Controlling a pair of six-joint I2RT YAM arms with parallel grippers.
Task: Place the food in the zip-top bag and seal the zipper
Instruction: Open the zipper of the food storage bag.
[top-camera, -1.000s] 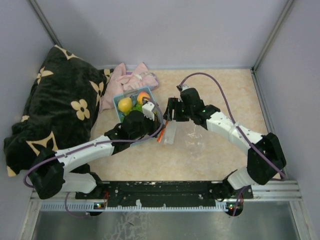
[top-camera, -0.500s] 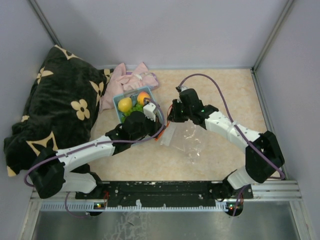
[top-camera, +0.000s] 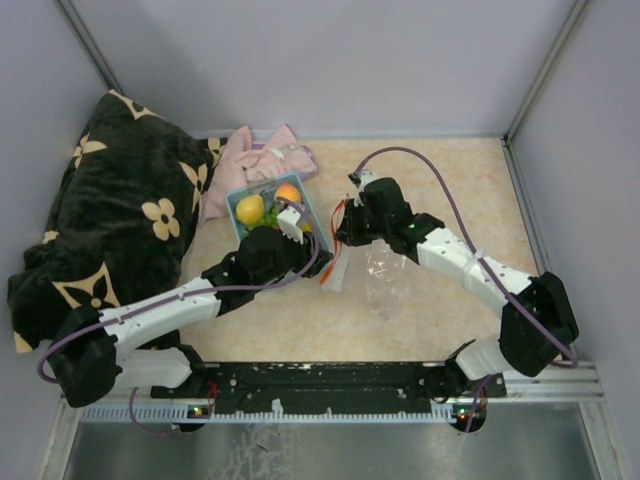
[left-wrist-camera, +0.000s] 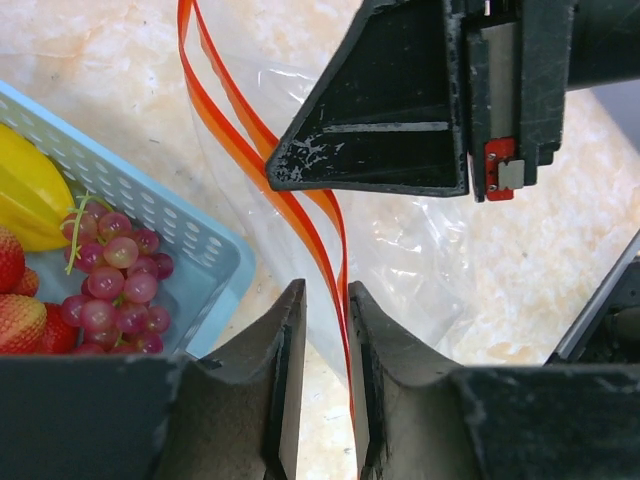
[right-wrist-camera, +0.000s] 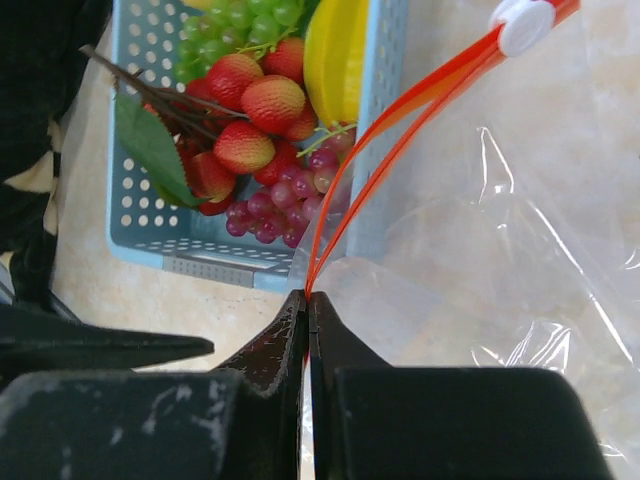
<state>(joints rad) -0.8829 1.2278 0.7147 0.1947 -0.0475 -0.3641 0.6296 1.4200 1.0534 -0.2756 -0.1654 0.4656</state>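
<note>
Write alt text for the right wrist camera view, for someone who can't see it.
The right gripper is shut on the red-orange zipper of a clear zip-top bag, its strips parting toward a white slider at top right. Behind, a light-blue basket holds red berries, dark-red grapes, green grapes and a yellow piece.

Your right gripper (right-wrist-camera: 307, 320) has its fingertips pinched together on the zipper (right-wrist-camera: 400, 110). From there its two red-orange strips part and run ahead and rightward to the white slider (right-wrist-camera: 522, 24). The zip-top bag (right-wrist-camera: 520, 230) spreads to the fingers' right. Ahead and left, the blue basket (right-wrist-camera: 150, 215) holds a red berry cluster (right-wrist-camera: 250, 110), dark-red grapes (right-wrist-camera: 290, 200) and a yellow piece (right-wrist-camera: 335, 60).
</note>
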